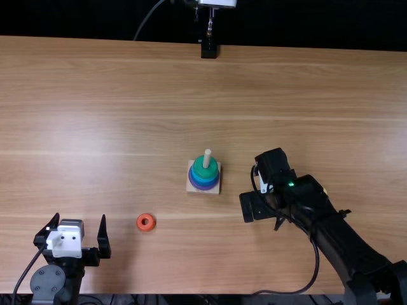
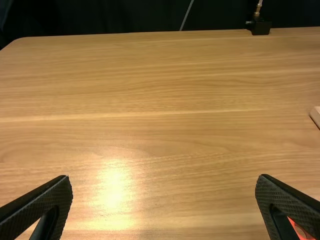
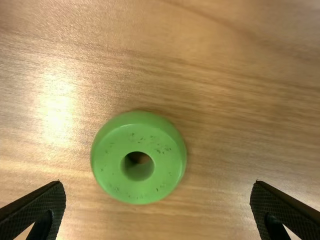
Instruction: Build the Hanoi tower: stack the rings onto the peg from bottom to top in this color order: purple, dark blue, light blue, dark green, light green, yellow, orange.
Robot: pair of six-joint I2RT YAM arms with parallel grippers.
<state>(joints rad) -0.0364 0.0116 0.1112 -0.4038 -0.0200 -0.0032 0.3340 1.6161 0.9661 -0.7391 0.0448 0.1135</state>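
Hovering right of the peg [image 1: 207, 158], with right gripper [image 3: 158, 184] parted above the light green ring [image 3: 115, 170]: could skid it sideways if closed off-centre. Left of the peg, see orange ring [image 1: 140, 223] and, farther left, left gripper [image 1: 79, 216] parted too.

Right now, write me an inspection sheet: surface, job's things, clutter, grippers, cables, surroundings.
Surface: brown wooden table, light glare in both wrist views.
Peg: upright on its base; dark green ring on top, blue and purple below.
Orange ring: flat on the table, between the left gripper and the base.
Light green ring: flat on the table under the right gripper.
Clutter: nothing seen.
Left gripper: open, holding nothing.
Right gripper: open, holding nothing.
Cables: one along each arm; a thin one beyond the far edge.
Surroundings: dark backdrop, black mount at the far edge.
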